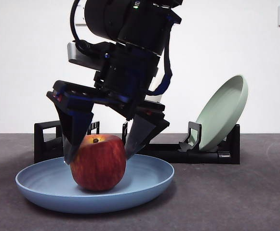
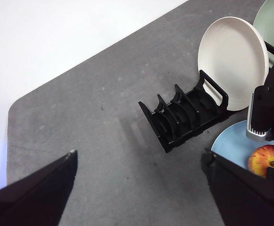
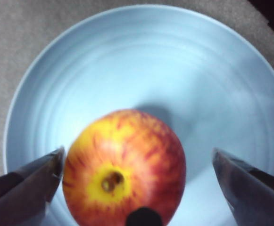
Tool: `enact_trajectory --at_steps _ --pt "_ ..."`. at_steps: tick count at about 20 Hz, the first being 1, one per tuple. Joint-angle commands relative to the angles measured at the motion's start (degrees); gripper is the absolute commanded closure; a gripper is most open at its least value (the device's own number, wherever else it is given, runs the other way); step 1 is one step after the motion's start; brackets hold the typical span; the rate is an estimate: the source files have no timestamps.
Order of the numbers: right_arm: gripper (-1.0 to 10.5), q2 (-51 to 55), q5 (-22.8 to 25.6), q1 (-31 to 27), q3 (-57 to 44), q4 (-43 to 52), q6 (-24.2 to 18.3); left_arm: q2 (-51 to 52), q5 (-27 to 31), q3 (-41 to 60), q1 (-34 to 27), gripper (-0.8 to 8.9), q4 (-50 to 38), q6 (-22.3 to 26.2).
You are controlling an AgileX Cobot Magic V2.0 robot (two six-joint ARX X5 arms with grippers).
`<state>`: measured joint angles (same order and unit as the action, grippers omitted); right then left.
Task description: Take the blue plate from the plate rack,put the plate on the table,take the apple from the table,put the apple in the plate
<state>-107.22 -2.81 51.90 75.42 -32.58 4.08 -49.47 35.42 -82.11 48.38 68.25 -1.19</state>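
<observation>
Final step of the task, release of the fruit. The blue plate (image 1: 144, 185) lies flat on the surface (image 1: 236, 197), in front of the plate rack (image 1: 212, 151), which in the left wrist view holds a cream-white plate (image 2: 231, 59) and a sage-green plate (image 1: 224, 110). The apple (image 1: 98, 162) sits upright in the plate, stem up, a little off the plate's middle. My right tool (image 1: 101, 147) stands over the fruit with its jaws spread, one on each side; in the right wrist view one jaw lies close against the apple's flank and the other is well apart from it, so I judge the fruit released and resting on its own weight, though whether the near jaw touches the skin I cannot tell. My left tool (image 2: 139, 188) waits above the bare surface, well apart from the rack, jaws open and empty. I judge the task nearly complete: both placements appear done. The next move calls for a straight lift of the right tool, clear of the near flank, so that the apple is not nudged and set rolling across the shallow plate.
</observation>
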Motion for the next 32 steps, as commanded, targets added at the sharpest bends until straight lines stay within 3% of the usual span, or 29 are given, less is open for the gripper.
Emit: enact_trajectory --at_steps 1,6,8,10,12,13,14,20,24,29,32 --pt "3.8 1.8 0.2 0.3 1.7 -1.2 0.9 0.1 0.1 0.2 -0.2 3.74 -0.1 -1.8" --pt "3.8 12.5 0.5 0.2 4.2 -4.0 1.0 -0.9 -2.3 0.2 -0.2 3.78 -2.4 -2.2" --pt "4.6 19.1 4.0 -0.1 4.2 -5.0 0.9 -1.7 -4.7 0.2 -0.2 3.9 -4.1 -1.7" --pt "6.2 25.1 8.4 -0.1 4.2 -7.0 0.5 -2.9 -6.4 0.2 -0.2 5.53 -5.2 -0.2" --pt "8.2 31.4 12.2 -0.3 4.2 -9.9 0.2 -4.1 -8.2 0.2 -0.2 7.91 -6.6 1.4" --pt "9.4 34.4 13.0 -0.7 4.2 -11.5 -0.5 -4.7 -9.2 0.2 -0.2 8.23 -7.6 1.9" --pt "9.6 36.7 13.8 -0.9 4.2 -12.8 -1.0 -5.0 -10.4 0.2 -0.2 8.22 -8.4 2.6" --pt "9.6 48.7 15.2 -3.1 1.8 -17.0 -1.1 -3.0 -14.0 2.4 -0.5 8.23 -14.3 3.2" --pt "9.6 58.5 15.4 -4.3 -6.9 -14.4 -0.8 7.2 -14.5 15.3 -0.5 8.23 -23.4 2.0" --pt "9.6 70.4 15.5 -5.0 -22.2 -8.6 2.5 18.9 -14.6 32.7 -0.5 8.22 -31.8 -4.0" --pt "9.6 72.5 20.0 -5.0 -25.1 -9.6 2.3 21.1 -14.6 35.3 -0.5 8.22 -32.7 -4.8"
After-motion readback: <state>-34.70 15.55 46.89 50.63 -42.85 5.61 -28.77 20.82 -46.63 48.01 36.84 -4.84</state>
